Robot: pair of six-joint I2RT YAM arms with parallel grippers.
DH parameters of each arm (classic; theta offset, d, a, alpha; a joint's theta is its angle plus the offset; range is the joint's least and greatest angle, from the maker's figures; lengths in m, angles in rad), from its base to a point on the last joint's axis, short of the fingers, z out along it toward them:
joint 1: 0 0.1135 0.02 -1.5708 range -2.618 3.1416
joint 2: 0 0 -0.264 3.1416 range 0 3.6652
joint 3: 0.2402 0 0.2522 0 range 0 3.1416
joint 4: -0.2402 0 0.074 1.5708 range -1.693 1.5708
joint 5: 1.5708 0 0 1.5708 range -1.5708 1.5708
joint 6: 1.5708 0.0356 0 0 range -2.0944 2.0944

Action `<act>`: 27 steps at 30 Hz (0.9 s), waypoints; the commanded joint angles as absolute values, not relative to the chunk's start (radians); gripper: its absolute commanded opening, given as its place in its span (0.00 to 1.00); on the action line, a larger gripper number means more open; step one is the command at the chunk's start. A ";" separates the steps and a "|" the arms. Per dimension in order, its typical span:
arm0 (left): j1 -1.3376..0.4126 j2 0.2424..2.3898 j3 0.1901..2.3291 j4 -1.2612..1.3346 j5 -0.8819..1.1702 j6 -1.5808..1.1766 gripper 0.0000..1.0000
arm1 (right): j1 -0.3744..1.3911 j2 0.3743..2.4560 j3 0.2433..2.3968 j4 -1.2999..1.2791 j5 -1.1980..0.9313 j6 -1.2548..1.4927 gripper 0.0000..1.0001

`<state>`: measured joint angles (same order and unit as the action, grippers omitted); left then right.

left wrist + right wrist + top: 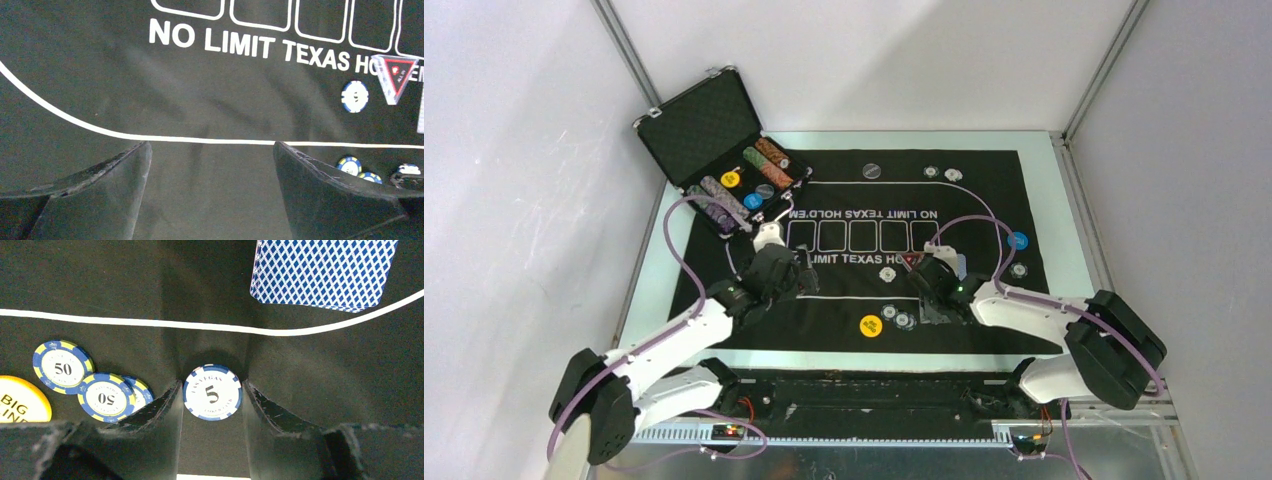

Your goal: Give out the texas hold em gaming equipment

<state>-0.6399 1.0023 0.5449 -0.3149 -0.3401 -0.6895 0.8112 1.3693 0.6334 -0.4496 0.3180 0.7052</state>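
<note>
**A:** The right gripper [212, 384] is closed on the 5 chip [212, 395], pinched by its rim with the flat face toward the wrist camera. There's a shadow under it on the mat [325, 370], so I'd guess it's just off the cloth (can't swear to it).

**B:** Main worry?

**A:** It's a rim pinch on a thin round thing. If it tilts or the arm jerks, it could squirt out and roll. The 50 chips [106, 397] sit just beside one finger, overlapping, with the yellow disc [20, 404] next to them. A low sideways move could drag that finger through the pile.

**B:** Other direction?

**A:** The cards [322, 272] lie beyond the white line, ahead of the fingers. Setting down too far forward lands the chip on them or knocks the stack askew.

**B:** Other arm?

**A:** The left gripper [210, 150] has its jaws wide with nothing between them, over bare mat near the lettering. In the top view the two grippers are close, with the triangle marker [911, 260] and a lone chip [355, 96] between them. If both head for the middle they could clip each other or shove the marker.

**B:** And the case [699, 125]?

**A:** Open at the far-left corner, chips in its rows, so I think there's plenty left to hand out. A purple cable [671, 225] loops just beside it, so a snag looks possible.
</note>
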 commanded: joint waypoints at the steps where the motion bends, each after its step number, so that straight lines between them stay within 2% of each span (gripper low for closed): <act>1: -0.637 1.052 0.625 -0.261 -0.283 -0.693 0.98 | 0.808 1.339 0.608 -0.431 0.333 0.731 0.44; 2: -0.638 1.063 0.640 -0.254 -0.264 -0.694 0.98 | 0.808 1.332 0.608 -0.435 0.333 0.726 0.46; 7: -0.657 1.155 0.705 -0.213 -0.223 -0.691 0.98 | 0.798 1.277 0.607 -0.446 0.317 0.706 0.73; 13: -0.715 1.291 0.833 -0.209 -0.201 -0.654 0.98 | 0.741 1.176 0.607 -0.455 0.248 0.636 0.80; 15: -0.739 1.354 0.881 -0.212 -0.186 -0.632 0.98 | 0.711 1.114 0.607 -0.471 0.231 0.622 0.87; 16: -0.754 1.397 0.898 -0.218 -0.180 -0.624 0.98 | 0.697 1.070 0.607 -0.479 0.221 0.619 0.96; 18: -0.777 1.474 0.956 -0.229 -0.155 -0.596 0.98 | 0.648 1.008 0.607 -0.504 0.208 0.609 0.99; 24: -0.855 1.708 1.170 -0.327 -0.128 -0.502 0.99 | 0.478 0.888 0.580 -0.532 0.171 0.568 1.00; 27: -0.886 1.815 1.269 -0.383 -0.132 -0.460 0.92 | 0.411 0.857 0.564 -0.524 0.136 0.549 0.99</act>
<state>-0.8482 1.7172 1.1629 -0.3027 -0.1471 -0.5480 0.4690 0.8894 0.5888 -0.5106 0.1867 0.5930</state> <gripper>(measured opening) 0.957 0.994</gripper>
